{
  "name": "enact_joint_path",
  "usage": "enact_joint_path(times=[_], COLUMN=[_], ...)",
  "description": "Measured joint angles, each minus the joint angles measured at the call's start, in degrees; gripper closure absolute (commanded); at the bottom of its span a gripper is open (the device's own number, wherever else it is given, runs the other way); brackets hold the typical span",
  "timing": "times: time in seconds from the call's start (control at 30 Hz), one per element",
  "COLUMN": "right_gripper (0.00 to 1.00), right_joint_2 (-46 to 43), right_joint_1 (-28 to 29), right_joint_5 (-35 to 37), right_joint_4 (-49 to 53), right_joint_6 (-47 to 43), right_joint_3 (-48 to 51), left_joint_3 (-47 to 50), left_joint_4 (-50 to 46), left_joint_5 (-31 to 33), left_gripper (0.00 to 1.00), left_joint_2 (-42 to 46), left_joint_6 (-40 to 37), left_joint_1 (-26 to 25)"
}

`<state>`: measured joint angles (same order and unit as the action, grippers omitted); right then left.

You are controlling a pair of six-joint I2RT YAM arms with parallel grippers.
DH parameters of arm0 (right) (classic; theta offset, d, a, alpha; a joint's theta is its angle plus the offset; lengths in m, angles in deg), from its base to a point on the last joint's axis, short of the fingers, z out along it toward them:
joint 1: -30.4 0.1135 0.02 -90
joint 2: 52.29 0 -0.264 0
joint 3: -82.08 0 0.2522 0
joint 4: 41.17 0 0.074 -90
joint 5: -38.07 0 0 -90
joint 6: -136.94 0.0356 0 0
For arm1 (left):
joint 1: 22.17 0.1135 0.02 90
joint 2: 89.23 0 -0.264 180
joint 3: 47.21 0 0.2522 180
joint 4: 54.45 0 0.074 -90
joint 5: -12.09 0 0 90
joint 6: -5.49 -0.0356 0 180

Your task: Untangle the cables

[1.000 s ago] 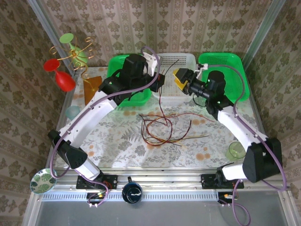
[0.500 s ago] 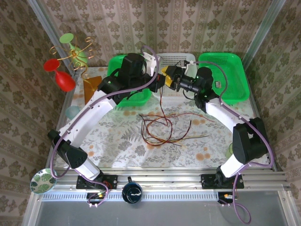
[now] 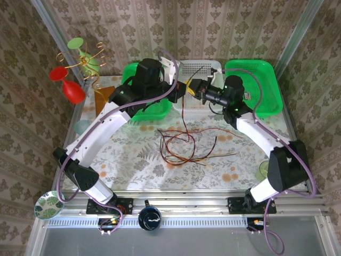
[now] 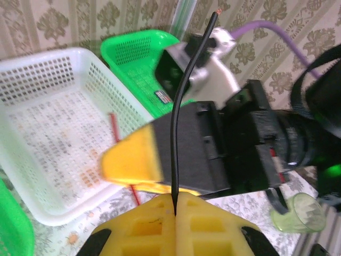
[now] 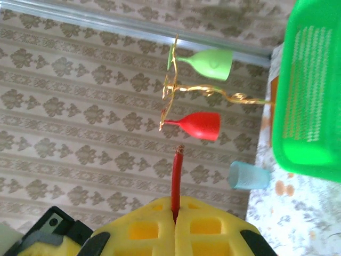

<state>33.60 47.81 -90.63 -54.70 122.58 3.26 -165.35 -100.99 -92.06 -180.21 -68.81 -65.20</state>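
Note:
The cables (image 3: 181, 144) lie as a loose tangle of black, red-orange and yellow-olive loops in the middle of the table. A strand rises from it toward both grippers, which meet above the table in front of the white basket (image 3: 205, 66). My left gripper (image 3: 182, 89) is shut on a black cable (image 4: 184, 90), whose free end sticks up past the yellow jaws (image 4: 176, 200). My right gripper (image 3: 192, 87), just to its right, is shut on a red cable (image 5: 176, 176); a short stub ends just above its pads. A red strand (image 4: 114, 128) runs below the right gripper's fingers.
Green baskets stand at the back left (image 3: 130, 69) and back right (image 3: 261, 69). A wire stand with red and green goblets (image 3: 72, 90) is at the far left. A pale blue cup (image 3: 81, 127) sits by the left edge, a green cup (image 3: 265, 172) near the right arm's base.
My right gripper moved a little left beside the left gripper and closed on the red cable. The left gripper stayed put, still shut on the black cable.

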Motion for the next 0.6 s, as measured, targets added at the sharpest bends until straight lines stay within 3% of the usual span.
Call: enact_joint_path(times=[0.23, 0.6], right_gripper=[1.0, 1.0], right_joint_2=[-12.3, -26.1], right_joint_1=[-3.8, -5.4], right_joint_5=[8.0, 26.4], right_joint_4=[15.3, 29.2], right_joint_6=[-11.3, -29.2], right_joint_3=[-1.4, -5.5], left_joint_3=[-0.2, 2.1], left_joint_4=[0.8, 8.2], left_joint_5=[4.4, 14.0], left_gripper=[1.0, 1.0], left_joint_2=[4.3, 12.3], left_joint_6=[-2.8, -6.7], left_joint_1=[0.0, 0.9])
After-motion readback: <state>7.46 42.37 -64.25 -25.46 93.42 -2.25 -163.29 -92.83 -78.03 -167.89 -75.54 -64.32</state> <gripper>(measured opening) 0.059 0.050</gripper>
